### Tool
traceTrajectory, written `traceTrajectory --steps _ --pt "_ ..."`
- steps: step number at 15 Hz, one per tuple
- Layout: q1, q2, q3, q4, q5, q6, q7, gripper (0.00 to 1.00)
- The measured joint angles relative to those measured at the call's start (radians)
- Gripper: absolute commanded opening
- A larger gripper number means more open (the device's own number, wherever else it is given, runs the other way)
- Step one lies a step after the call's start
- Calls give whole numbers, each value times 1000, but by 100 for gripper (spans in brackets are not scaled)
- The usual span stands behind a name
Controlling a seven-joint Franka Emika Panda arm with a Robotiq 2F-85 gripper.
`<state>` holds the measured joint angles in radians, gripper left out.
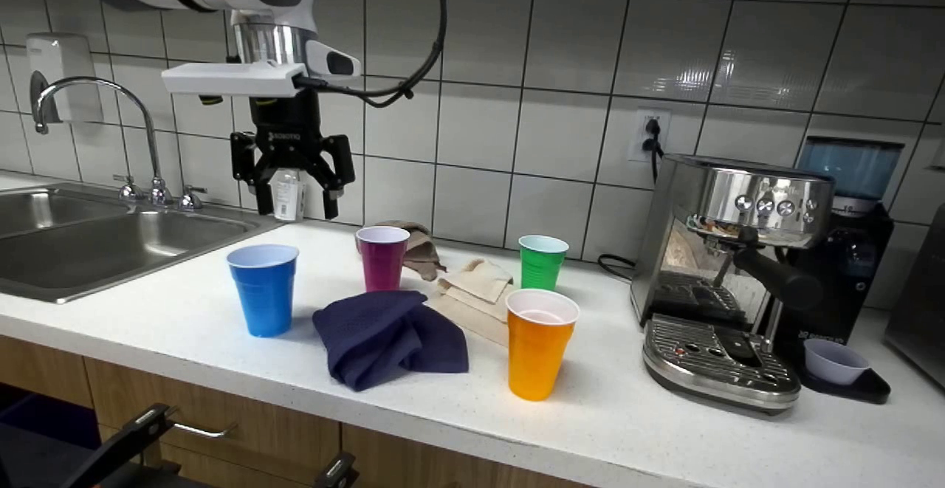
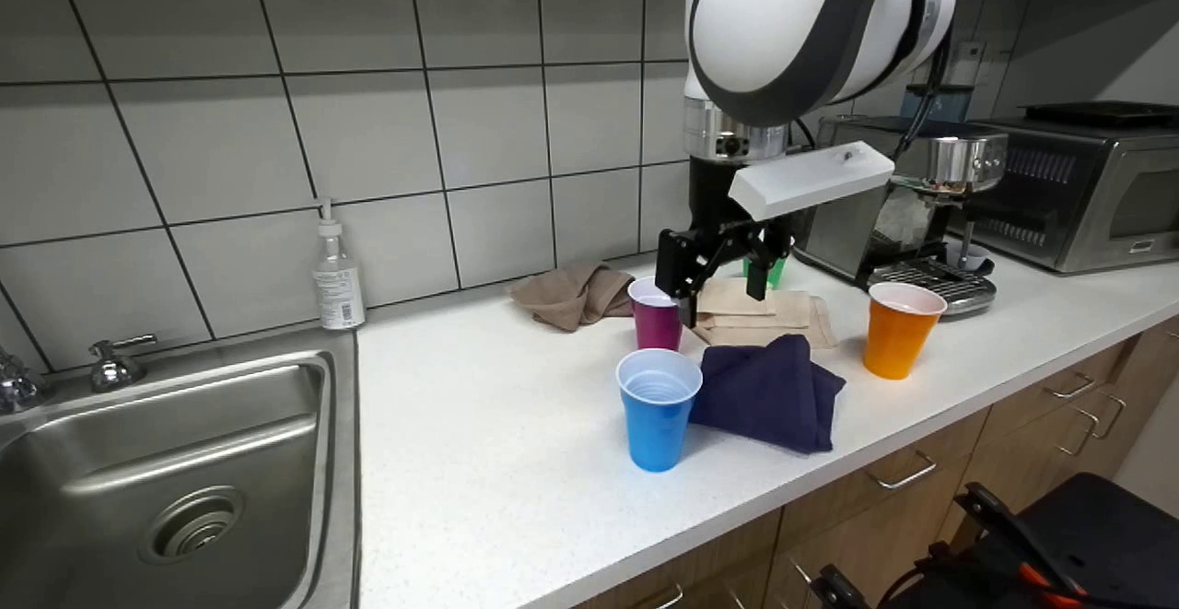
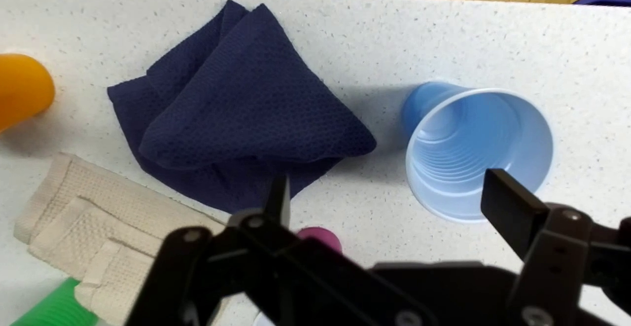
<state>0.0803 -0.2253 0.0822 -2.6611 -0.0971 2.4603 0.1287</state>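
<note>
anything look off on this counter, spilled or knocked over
Nothing looks spilled or knocked over. Only the navy cloth by the blue cup and the brown cloth by the wall look untidy: both lie rumpled, while the beige cloth is folded.

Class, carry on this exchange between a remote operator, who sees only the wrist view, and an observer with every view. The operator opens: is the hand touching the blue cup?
Observer: No. In an exterior view, a gap shows between the hand and the blue cup.
Operator: My picture cuts off the orange cup. What stands beyond it?
Observer: A coffee machine, in both exterior views.
Operator: And past the blue cup, away from the dark blue cloth?
Observer: A metal sink lies on that side.
</note>
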Motion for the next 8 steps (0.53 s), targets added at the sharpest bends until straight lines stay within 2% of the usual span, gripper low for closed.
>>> traceTrajectory --steps 8 --pt "0 138 2 25 -8 88 4 100"
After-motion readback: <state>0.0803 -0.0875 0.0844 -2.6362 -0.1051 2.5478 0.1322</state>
